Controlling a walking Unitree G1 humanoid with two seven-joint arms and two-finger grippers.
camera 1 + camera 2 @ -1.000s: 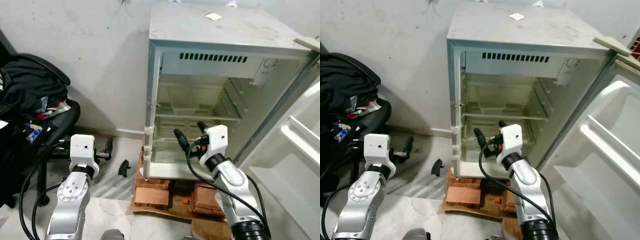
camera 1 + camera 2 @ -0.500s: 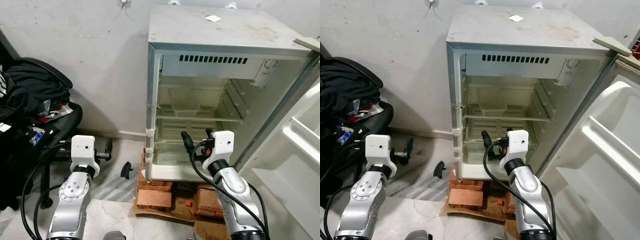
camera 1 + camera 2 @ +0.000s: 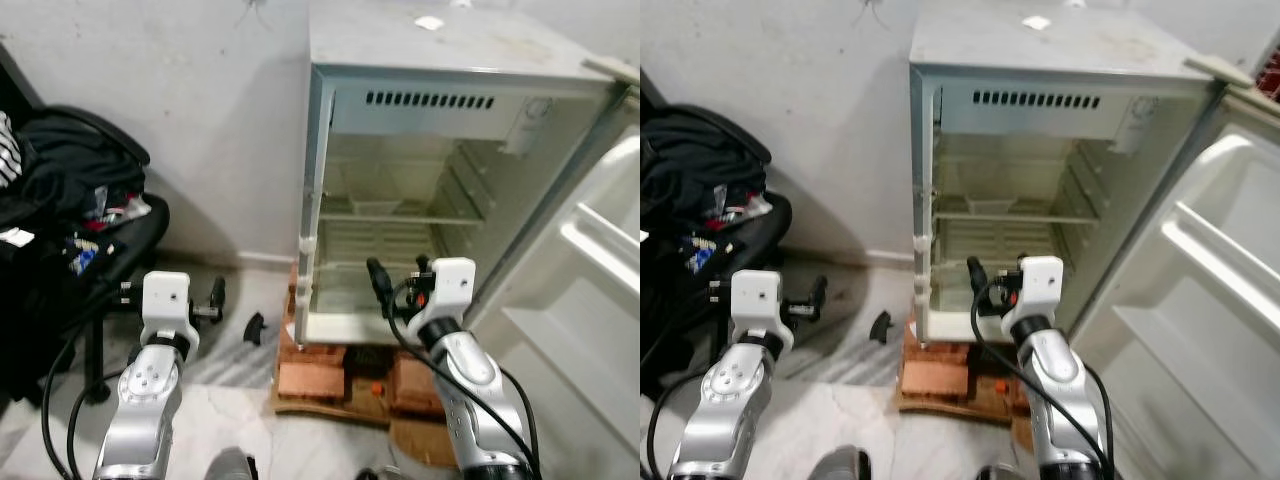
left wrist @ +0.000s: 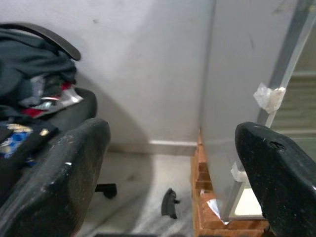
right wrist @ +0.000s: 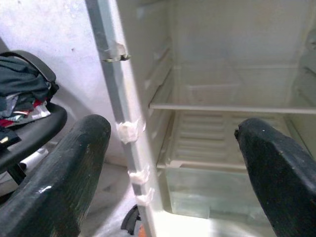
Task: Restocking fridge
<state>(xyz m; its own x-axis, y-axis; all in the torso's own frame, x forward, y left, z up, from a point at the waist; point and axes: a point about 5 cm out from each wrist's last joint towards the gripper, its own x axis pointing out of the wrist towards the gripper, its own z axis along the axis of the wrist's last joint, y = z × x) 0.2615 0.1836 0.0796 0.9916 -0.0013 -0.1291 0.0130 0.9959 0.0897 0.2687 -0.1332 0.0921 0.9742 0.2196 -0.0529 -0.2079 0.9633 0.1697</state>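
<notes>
Fridge (image 3: 420, 200) open, shelves bare, sits on bricks (image 3: 310, 378)

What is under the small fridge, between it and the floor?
The fridge stands on red bricks, and these lie on a flat brown board. How the bricks are arranged deeper under the fridge is hidden; the right arm covers some of them too.
</notes>
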